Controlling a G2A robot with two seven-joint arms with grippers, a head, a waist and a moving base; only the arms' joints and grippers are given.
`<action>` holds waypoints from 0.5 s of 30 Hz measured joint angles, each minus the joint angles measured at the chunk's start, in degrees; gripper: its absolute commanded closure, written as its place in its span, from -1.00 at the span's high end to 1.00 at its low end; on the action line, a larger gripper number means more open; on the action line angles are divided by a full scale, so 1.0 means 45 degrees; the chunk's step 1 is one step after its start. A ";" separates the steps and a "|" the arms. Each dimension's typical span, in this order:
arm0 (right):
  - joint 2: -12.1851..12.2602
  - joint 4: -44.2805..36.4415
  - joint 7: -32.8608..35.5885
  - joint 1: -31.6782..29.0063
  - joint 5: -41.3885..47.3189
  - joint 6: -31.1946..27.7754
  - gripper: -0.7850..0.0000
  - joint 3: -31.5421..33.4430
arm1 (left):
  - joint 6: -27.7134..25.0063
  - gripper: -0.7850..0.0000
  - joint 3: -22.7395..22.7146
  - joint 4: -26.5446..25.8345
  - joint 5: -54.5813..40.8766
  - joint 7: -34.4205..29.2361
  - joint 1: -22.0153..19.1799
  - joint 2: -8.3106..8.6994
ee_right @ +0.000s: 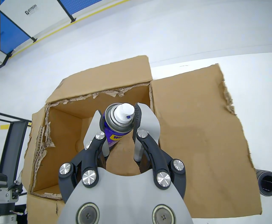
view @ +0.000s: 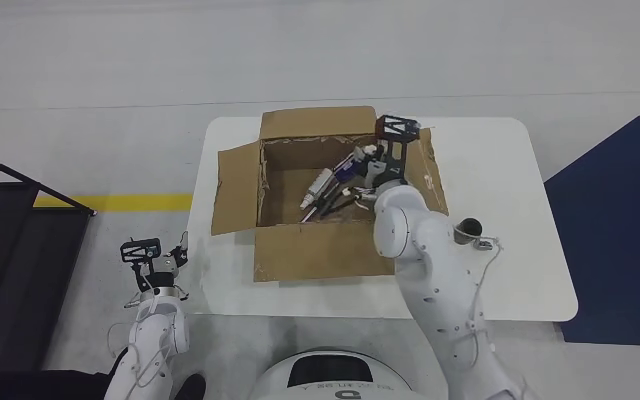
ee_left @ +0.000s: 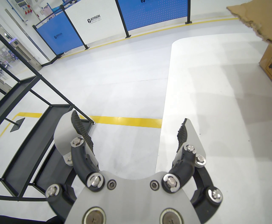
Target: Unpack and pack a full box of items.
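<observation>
One grab underway, right gripper (ee_right: 118, 116) pinching the spray can (ee_right: 118, 124) to clear the box (ee_right: 191, 127), left gripper (ee_left: 130, 118) hanging open

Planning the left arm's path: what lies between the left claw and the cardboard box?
The stretch is bare: in the left wrist view, floor and then bare table run from the open left claw to the cardboard box.

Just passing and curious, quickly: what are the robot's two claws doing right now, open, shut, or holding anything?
Left gripper: open, holding nothing.
Right gripper: shut on a spray can, at the open cardboard box.
</observation>
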 measured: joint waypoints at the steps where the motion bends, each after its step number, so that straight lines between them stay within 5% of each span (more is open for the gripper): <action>1: -0.0026 0.0385 0.0171 0.0206 -0.0086 -0.0060 -1.00 -0.0146 | 0.0000 1.00 0.0000 0.0000 0.0000 0.0000 0.0000 0.0000; 8: -0.0338 0.4045 0.1483 0.2324 -0.1322 -0.0161 -1.00 -0.1574 | 0.0000 1.00 0.0000 0.0000 0.0000 0.0000 0.0000 0.0000; 15: -0.0647 0.5378 0.1921 0.3114 -0.1438 0.0382 -1.00 -0.2176 | 0.0000 1.00 0.0000 0.0000 0.0000 0.0000 0.0000 0.0000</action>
